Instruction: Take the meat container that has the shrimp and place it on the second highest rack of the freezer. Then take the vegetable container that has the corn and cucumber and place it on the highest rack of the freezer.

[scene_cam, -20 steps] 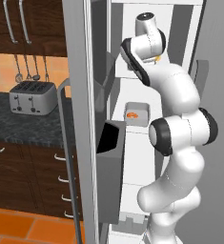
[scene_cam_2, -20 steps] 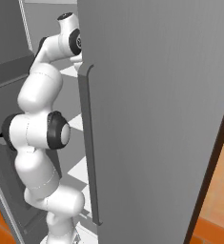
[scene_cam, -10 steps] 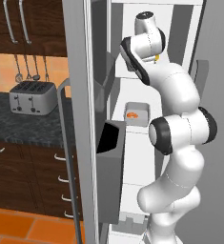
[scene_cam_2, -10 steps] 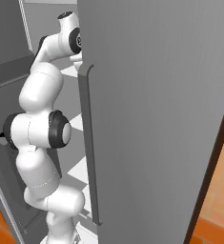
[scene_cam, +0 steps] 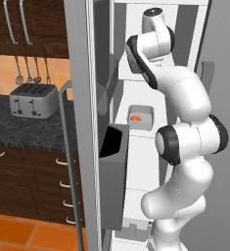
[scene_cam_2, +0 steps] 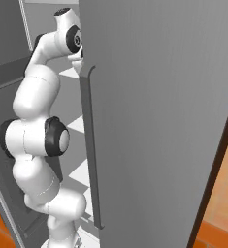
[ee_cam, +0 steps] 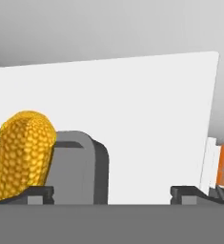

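Observation:
My gripper (ee_cam: 112, 193) is open, its fingertips (ee_cam: 39, 192) wide apart low over the highest rack (ee_cam: 147, 119), a flat white shelf. The grey vegetable container (ee_cam: 82, 164) rests on that rack, and its near corner stands between my jaws. The bright yellow corn (ee_cam: 25, 152) lies in it at the left. The cucumber is hidden. One shelf lower, the meat container (scene_cam: 140, 119) with the small orange shrimp (scene_cam: 135, 118) sits on the second highest rack (scene_cam: 124, 128) of the freezer (scene_cam: 80, 73). My arm (scene_cam: 158, 44) reaches into the freezer's top.
The open freezer door carries dark bins (scene_cam: 114, 147) just left of my arm. The grey neighbouring door (scene_cam_2: 159, 121) with its long handle (scene_cam_2: 89, 145) stands close on the right. A toaster (scene_cam: 33, 100) sits on the dark counter (scene_cam: 23, 130) at the left.
The jaws have spread wide apart. The arm has shifted slightly at the top of the freezer, and the shrimp container has not moved.

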